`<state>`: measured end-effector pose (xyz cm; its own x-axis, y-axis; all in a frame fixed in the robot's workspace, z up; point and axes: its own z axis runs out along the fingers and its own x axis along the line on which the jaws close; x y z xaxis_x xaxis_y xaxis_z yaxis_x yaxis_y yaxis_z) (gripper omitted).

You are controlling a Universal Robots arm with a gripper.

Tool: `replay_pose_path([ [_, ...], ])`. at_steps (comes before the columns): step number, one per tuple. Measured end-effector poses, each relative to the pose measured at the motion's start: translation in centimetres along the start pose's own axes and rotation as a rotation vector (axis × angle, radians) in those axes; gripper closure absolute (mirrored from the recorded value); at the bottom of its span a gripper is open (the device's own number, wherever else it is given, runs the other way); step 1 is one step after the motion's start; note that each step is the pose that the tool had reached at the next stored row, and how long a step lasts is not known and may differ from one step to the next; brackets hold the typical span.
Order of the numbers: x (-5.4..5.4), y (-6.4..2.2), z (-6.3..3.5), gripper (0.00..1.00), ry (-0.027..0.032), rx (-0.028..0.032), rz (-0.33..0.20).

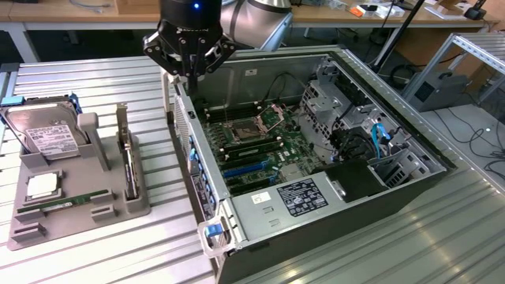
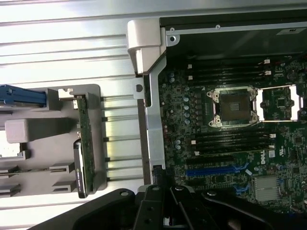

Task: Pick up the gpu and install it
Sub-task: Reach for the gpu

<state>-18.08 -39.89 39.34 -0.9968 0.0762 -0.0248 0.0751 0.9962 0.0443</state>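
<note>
The tool (image 1: 189, 74) hung closed on nothing above the open computer case's (image 1: 261, 72) rear wall, while beside and below it the gpu (image 1: 126, 161) stood edge-up in a grey holder (image 1: 83, 177), likely for pinching.

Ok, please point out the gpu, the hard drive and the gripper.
gpu (image 2: 85, 122): wrist view, green edge of the card.
hard drive (image 1: 47, 137): exterior view, white label.
gripper (image 1: 189, 76): exterior view, between the fingertips.

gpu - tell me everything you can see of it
The gpu is a thin green circuit card standing on edge in a slot of the grey holder, beside the open computer case. A silver bracket caps one end and a black cooler sits on one face. Only the holder touches it.
</note>
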Motion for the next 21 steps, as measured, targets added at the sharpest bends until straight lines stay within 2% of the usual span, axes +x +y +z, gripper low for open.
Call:
replay_pose_path([
  [21, 0.90, -0.07, -0.02, 0.89, -0.0001, -0.0001, 0.000],
])
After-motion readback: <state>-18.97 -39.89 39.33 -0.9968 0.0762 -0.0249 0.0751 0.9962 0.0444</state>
